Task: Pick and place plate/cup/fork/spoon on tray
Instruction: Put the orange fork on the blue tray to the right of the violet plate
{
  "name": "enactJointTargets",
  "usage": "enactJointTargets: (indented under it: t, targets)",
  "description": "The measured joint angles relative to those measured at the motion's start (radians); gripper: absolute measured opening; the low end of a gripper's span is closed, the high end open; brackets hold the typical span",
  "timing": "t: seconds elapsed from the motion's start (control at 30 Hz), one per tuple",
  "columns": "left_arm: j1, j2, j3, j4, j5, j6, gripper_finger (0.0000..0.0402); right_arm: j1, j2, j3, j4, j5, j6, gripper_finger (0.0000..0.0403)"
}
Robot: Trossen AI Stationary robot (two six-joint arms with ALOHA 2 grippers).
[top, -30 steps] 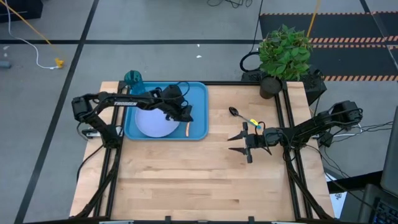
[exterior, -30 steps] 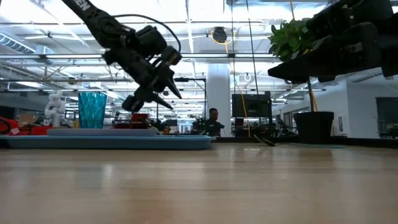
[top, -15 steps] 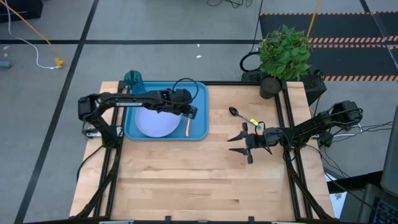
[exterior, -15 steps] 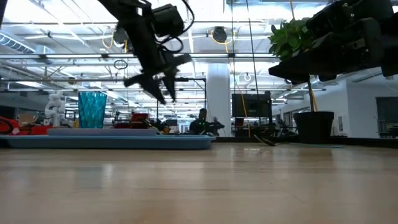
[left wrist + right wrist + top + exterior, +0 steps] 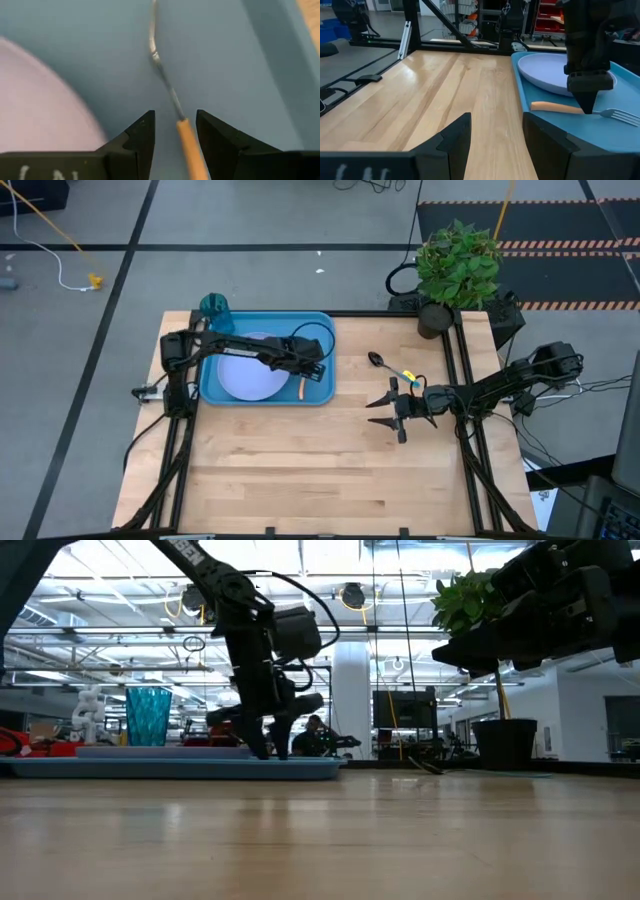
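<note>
Open left gripper (image 5: 174, 131) straddles the fork (image 5: 170, 95) between plate (image 5: 40, 105) and tray (image 5: 280, 65) rim

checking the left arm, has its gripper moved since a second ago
Yes. The left gripper has dropped from above the plate to straddle the fork on the tray.

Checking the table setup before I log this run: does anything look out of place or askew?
Only the spoon is off the tray, lying on the table near the plant. The plate, fork and cup sit tidily, with the left gripper straddling the fork's handle.
</note>
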Motion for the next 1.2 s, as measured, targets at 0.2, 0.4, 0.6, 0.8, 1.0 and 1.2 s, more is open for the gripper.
enactJointTargets:
  t: [0.2,0.4,0.6,0.8,1.0,1.2]
  targets:
    - [-0.002,0.024,0.002,0.020,-0.004,0.024,0.0145,0.000,0.000,0.000,0.003,0.001,0.000,0.0171]
    - [-0.002,0.033,0.002,0.076,0.006,0.057,0.0103,0.000,0.000,0.000,0.006,0.001,0.000,0.0171]
    - [-0.002,0.030,0.002,0.099,0.008,0.067,0.0012,0.000,0.000,0.000,0.006,0.001,0.005,0.0171]
    - [-0.039,-0.034,0.001,0.152,0.012,0.056,0.0005,0.000,0.000,0.000,0.006,0.001,0.015,0.0171]
    - [-0.069,-0.117,0.001,0.264,-0.092,0.133,0.0004,0.000,0.000,0.000,0.004,0.001,0.014,0.0171]
    - [-0.022,-0.118,-0.103,0.564,0.043,0.198,0.0003,0.000,0.000,0.000,-0.006,-0.001,0.015,0.0171]
